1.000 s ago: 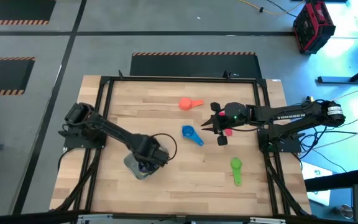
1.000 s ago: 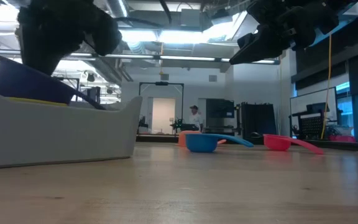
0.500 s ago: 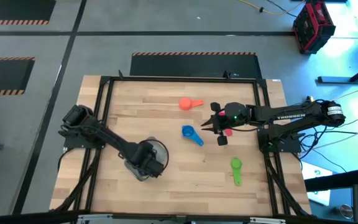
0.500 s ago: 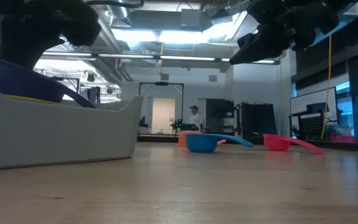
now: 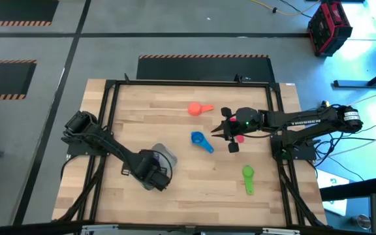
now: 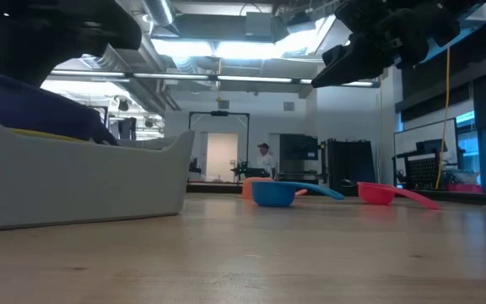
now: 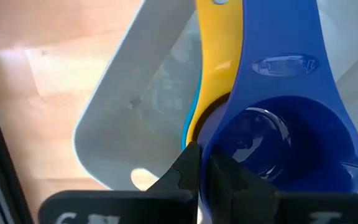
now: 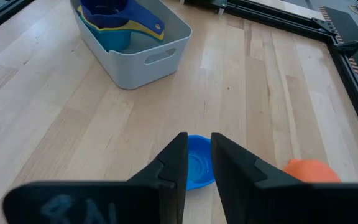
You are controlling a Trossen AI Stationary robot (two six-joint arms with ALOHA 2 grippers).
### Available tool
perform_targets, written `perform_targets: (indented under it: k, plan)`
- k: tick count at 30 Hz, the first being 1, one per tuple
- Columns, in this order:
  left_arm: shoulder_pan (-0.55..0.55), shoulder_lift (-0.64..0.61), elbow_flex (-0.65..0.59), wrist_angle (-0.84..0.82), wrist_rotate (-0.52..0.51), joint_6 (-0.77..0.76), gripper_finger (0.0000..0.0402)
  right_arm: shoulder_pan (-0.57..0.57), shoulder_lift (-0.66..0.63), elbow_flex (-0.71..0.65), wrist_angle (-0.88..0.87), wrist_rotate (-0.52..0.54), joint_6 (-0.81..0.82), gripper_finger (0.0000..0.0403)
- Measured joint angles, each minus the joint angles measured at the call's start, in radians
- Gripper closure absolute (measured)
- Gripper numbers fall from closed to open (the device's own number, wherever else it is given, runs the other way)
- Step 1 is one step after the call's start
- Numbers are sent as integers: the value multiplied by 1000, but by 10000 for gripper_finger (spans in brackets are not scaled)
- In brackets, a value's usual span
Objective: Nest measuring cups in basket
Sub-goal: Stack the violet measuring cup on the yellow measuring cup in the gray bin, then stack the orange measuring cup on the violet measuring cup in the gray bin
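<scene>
left claw (image 7: 199, 163): left wrist view, shut, empty, over dark blue cup (image 7: 278, 118) nested on yellow cup (image 7: 215, 56) in basket (image 7: 114, 112).
right claw (image 8: 197, 155): right wrist view, slightly parted, empty, above blue cup (image 8: 194, 163); coral cup (image 8: 311, 170) lower right.
high view: right arm nearer blue cup, handle toward lower right; adds green cup (image 5: 248, 177), pink-red cup (image 5: 239, 138).
low view: worktop (image 6: 310, 253) level only.

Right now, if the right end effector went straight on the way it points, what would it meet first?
Most likely the bare table top beyond the blue measuring cup, which shows at the fingertips of the right end effector in its wrist view. The basket sits farther along that line. Depth is hard to judge.
</scene>
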Motion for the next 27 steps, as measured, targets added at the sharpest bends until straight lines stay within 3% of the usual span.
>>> perform_targets:
  k: [5,15,27]
  plan:
    - [-3,0,0,0,3,-97,392,0,0,0,0,0,0,327]
    - [-3,0,0,0,55,-105,359,0,0,0,0,0,-1,327]
    - [-3,0,0,1,51,-88,285,0,0,0,0,0,-3,327]
